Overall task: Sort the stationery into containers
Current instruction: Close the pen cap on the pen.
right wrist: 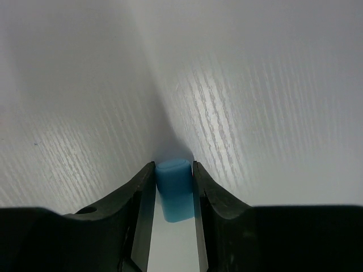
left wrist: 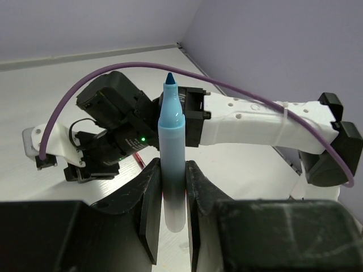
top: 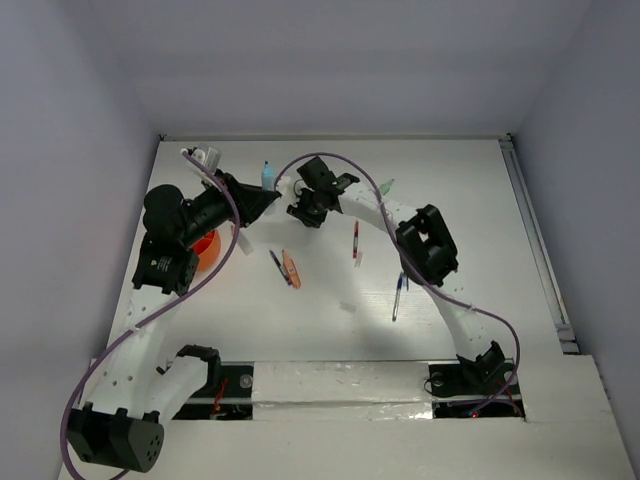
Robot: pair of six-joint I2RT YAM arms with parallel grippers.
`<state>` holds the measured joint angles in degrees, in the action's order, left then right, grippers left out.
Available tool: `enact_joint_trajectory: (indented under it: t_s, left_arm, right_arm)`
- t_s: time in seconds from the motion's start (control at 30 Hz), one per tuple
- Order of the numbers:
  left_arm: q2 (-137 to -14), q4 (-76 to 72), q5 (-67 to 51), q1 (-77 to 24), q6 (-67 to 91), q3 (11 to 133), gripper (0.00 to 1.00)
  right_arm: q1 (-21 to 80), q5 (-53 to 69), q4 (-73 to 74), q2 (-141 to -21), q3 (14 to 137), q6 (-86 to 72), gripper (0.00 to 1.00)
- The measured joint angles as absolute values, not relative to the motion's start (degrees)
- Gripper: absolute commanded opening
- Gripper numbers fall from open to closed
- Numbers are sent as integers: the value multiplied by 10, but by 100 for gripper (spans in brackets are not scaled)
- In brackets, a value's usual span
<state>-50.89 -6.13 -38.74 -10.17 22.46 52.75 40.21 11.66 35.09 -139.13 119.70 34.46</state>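
Marker tip-up in left pincer; right pincer pinches blue cap.

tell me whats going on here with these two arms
Two robot arms are sorting stationery. The left gripper is clamped on an uncapped blue marker, tip pointing outward. The right gripper has a small blue cap pinched between its fingers, low against the white table. An orange pot sits under the left arm. A few pens and an orange marker lie loose mid-table.
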Motion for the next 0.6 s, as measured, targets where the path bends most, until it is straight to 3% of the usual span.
enact_joint_trajectory:
  t_s: [0.37, 0.6]
  left_arm:
    - [-510, -128, -376, -119, 286, 433, 0]
    - [-545, -126, -256, -315, 284, 406, 0]
  right_arm:
    - [394, 63, 181, -1202, 971, 127, 0]
    - [383, -4, 42, -992, 794, -79, 0]
